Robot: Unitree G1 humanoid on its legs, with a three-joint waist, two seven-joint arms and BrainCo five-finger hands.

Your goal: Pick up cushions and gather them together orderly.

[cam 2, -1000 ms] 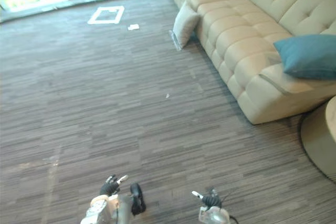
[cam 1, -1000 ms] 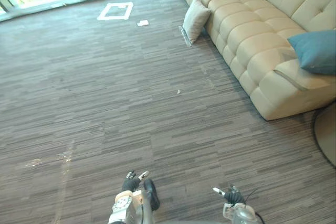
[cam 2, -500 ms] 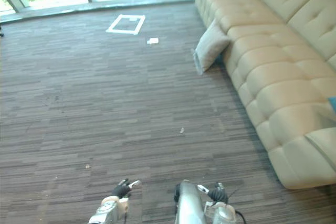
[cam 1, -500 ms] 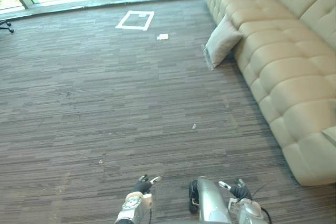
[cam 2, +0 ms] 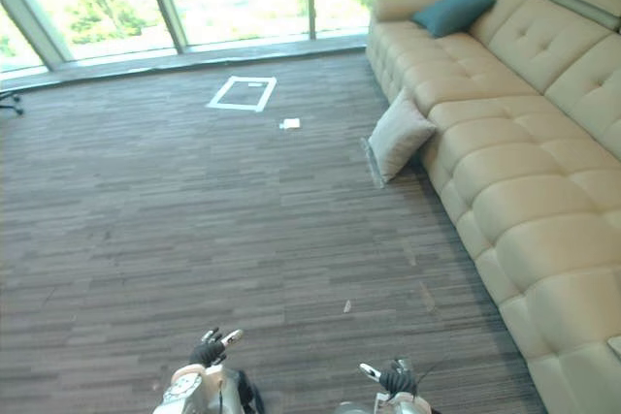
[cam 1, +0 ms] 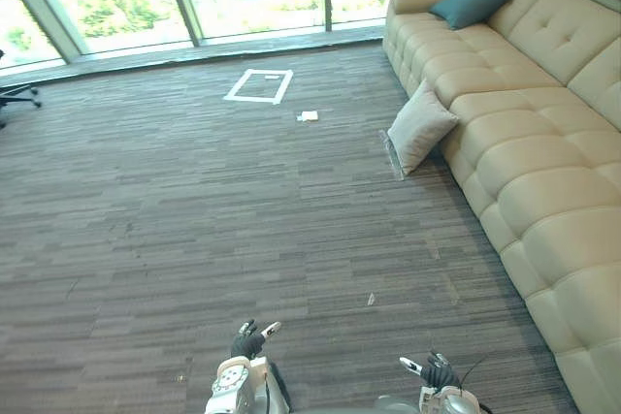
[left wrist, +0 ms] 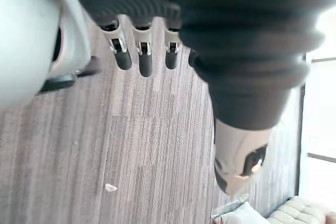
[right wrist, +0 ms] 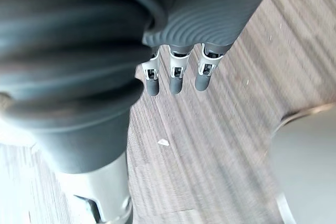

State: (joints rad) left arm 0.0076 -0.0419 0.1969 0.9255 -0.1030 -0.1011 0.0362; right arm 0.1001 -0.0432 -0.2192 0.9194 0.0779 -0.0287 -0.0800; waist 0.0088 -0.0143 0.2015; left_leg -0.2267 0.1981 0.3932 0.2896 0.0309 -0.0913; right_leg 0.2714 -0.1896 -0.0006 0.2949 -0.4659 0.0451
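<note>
1. A beige cushion (cam 1: 419,128) stands on the floor (cam 1: 194,210), leaning against the front of the cream sofa (cam 1: 543,172).
2. A teal cushion (cam 1: 473,2) lies on the sofa's seat at its far end, beside the armrest.
3. The left hand (cam 1: 245,342) and right hand (cam 1: 439,372) hang low, well apart from the sofa, fingers straight and relaxed, holding nothing.
4. A white taped square (cam 1: 259,85) and a paper scrap (cam 1: 309,115) lie on the floor, out from the sofa's far end.

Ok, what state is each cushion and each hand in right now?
Beige cushion: on the floor, leaning against the sofa.
Teal cushion: lying on the sofa's far end.
Left hand: open, holding nothing.
Right hand: open, holding nothing.
</note>
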